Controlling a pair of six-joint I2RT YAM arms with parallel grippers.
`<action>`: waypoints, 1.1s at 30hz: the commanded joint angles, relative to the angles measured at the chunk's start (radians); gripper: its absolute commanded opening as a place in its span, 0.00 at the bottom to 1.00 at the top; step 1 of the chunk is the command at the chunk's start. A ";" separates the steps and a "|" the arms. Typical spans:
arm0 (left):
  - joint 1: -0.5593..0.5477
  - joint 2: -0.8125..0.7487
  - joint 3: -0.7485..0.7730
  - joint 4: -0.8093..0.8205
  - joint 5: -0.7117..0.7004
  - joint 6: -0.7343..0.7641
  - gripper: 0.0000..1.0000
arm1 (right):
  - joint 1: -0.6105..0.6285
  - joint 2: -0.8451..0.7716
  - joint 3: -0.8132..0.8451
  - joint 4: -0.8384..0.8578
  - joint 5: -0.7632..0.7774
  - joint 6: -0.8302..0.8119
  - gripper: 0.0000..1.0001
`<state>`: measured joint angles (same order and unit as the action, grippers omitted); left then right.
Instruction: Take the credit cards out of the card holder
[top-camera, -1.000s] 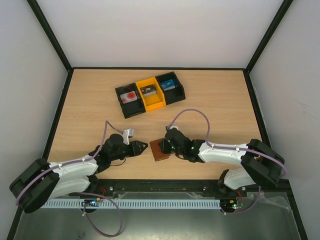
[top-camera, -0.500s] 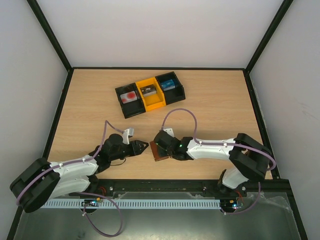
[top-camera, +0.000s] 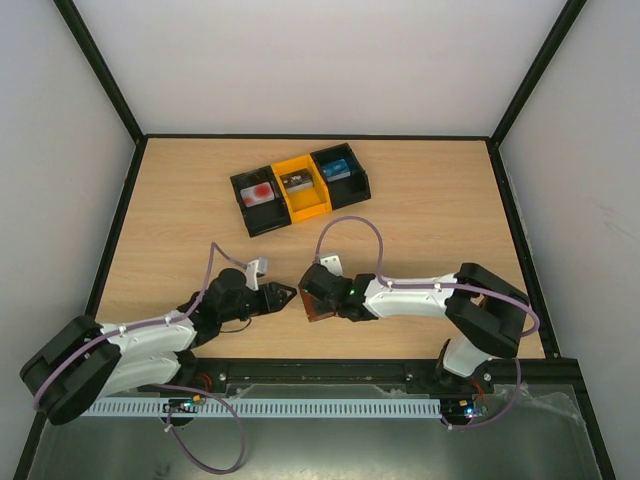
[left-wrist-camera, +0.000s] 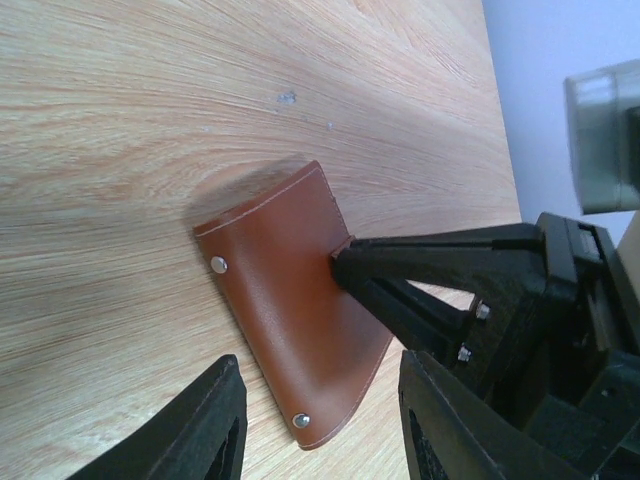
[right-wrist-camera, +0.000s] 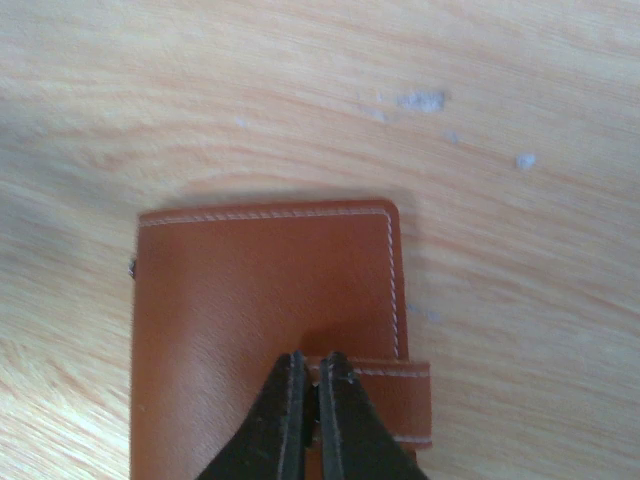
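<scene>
The card holder (top-camera: 314, 310) is a brown leather wallet lying closed and flat on the table near the front edge. It also shows in the left wrist view (left-wrist-camera: 285, 330) and the right wrist view (right-wrist-camera: 260, 290). My right gripper (top-camera: 321, 291) is shut, its tips (right-wrist-camera: 312, 358) resting on the wallet's top cover at the inner end of the side tab (right-wrist-camera: 395, 400). My left gripper (top-camera: 291, 293) is open and empty just left of the wallet, its jaws level with the wallet's near corner (left-wrist-camera: 318, 365). No credit card shows at the wallet.
A three-part black-and-yellow tray (top-camera: 300, 205) stands farther back. Its left part holds a whitish item with a red round mark (top-camera: 260, 192), the yellow middle a dark item, the right part a blue item. The table's front edge is close behind both grippers.
My right gripper has turned and moved down onto the wallet's top, and the wallet has not clearly moved. The left arm has not moved.
</scene>
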<state>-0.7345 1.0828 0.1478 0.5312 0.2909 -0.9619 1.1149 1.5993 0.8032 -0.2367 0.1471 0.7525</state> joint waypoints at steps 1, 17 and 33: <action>0.006 0.011 0.030 -0.008 0.024 0.000 0.44 | 0.006 0.019 -0.008 -0.029 0.039 0.002 0.02; 0.004 0.215 0.088 0.085 0.105 0.009 0.43 | 0.006 -0.148 -0.180 0.281 -0.091 0.059 0.02; 0.000 0.435 0.218 -0.102 0.061 0.045 0.33 | 0.006 -0.239 -0.369 0.552 -0.042 0.187 0.02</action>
<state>-0.7345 1.4872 0.3256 0.5510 0.3763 -0.9463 1.1149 1.3911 0.4725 0.1925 0.0563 0.8810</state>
